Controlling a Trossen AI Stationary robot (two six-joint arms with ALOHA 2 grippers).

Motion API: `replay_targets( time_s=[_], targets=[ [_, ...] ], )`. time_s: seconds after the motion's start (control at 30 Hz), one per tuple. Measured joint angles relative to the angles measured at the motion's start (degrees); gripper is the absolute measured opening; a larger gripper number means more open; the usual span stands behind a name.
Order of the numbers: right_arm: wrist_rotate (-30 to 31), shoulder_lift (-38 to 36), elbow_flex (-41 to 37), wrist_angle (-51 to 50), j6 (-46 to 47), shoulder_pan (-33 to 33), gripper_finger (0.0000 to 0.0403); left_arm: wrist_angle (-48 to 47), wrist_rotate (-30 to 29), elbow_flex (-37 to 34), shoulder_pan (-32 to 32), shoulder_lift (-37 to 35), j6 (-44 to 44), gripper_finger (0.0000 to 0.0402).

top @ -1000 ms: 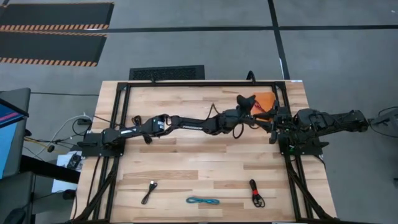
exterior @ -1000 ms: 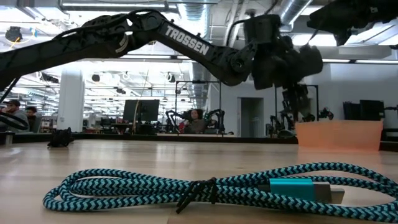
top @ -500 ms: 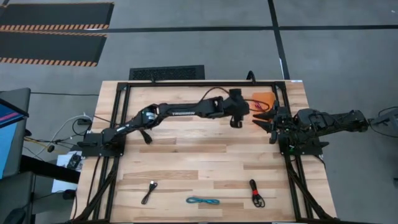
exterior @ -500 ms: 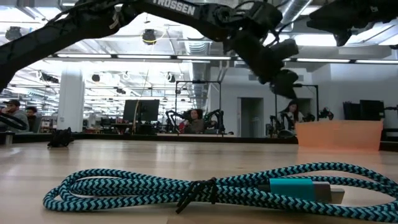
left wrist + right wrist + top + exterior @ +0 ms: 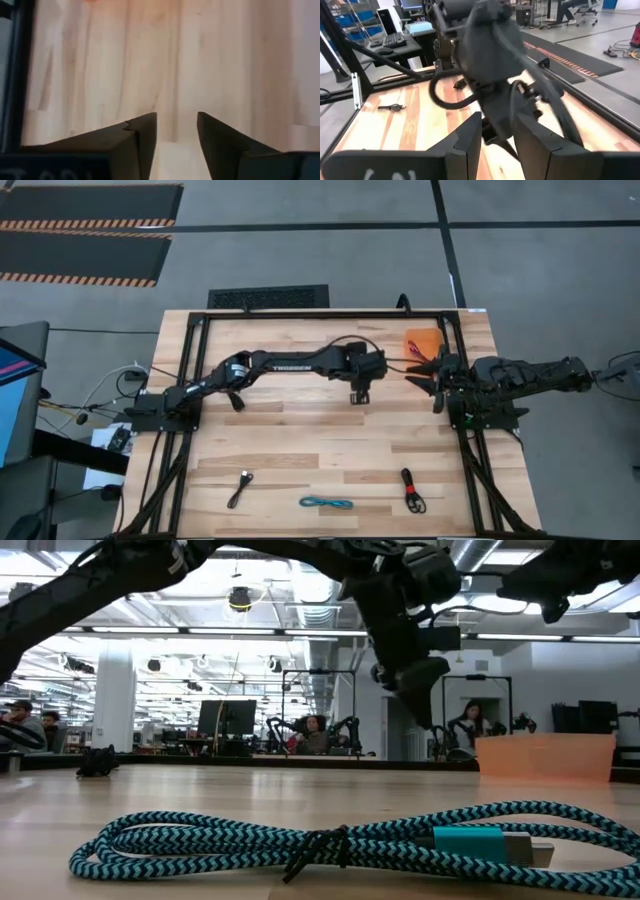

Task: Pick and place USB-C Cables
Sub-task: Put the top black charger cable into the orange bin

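Right now we see the left gripper (image 5: 358,396) hanging over the table's (image 5: 300,442) middle, fingers (image 5: 142,135) parted with a small gap and nothing between them, only bare wood below. Our right gripper (image 5: 422,374) waits near the right edge beside the orange tray (image 5: 424,340), fingers apart and empty too. Outward from the left gripper, three cables lie well apart from it along the near edge: black-grey cable (image 5: 240,488), teal cable (image 5: 327,503), black-red cable (image 5: 411,491). We judge the teal one, long axis running left-right, lies straight toward the near edge from the left gripper; black-red sits closer to the right arm.
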Motion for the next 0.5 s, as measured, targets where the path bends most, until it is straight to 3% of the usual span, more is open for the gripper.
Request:
replay_targets(
  time_s=[0.27, 0.5],
  targets=[
    [-1.3, 0.0, 0.0, -3.1, 2.5, 0.68, 0.0136, -0.33, -0.02, 0.0, -2.05, 0.0, 0.18, 0.0071],
    [-1.23, 0.02, 0.0, -4.66, 3.16, 5.05, 0.0136, -0.24, 1.94, 0.0, -3.48, 0.02, 1.11, 0.0041]
  ],
)
